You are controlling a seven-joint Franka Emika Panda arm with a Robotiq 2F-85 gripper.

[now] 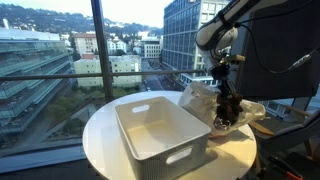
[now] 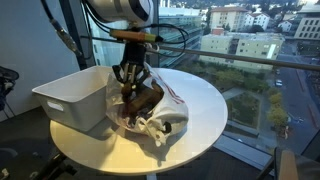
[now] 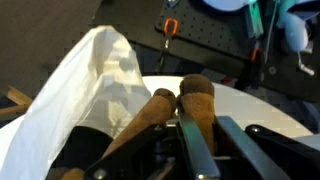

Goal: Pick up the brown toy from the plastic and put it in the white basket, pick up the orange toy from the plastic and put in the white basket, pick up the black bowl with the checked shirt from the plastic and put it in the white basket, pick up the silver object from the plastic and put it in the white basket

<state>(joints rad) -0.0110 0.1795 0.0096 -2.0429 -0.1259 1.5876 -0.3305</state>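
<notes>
My gripper hangs over the crumpled white plastic bag on the round white table. In the wrist view the gripper is shut on the brown toy, whose two brown limbs stick out past the fingers. The brown toy shows under the fingers in an exterior view. The white basket stands beside the plastic and looks empty. The orange toy, black bowl and silver object are hidden in the plastic or cannot be told apart.
The round white table stands by large windows. A whitish cloth-like object lies at the plastic's near edge. A dark window blind is behind the arm. White plastic fills the left of the wrist view.
</notes>
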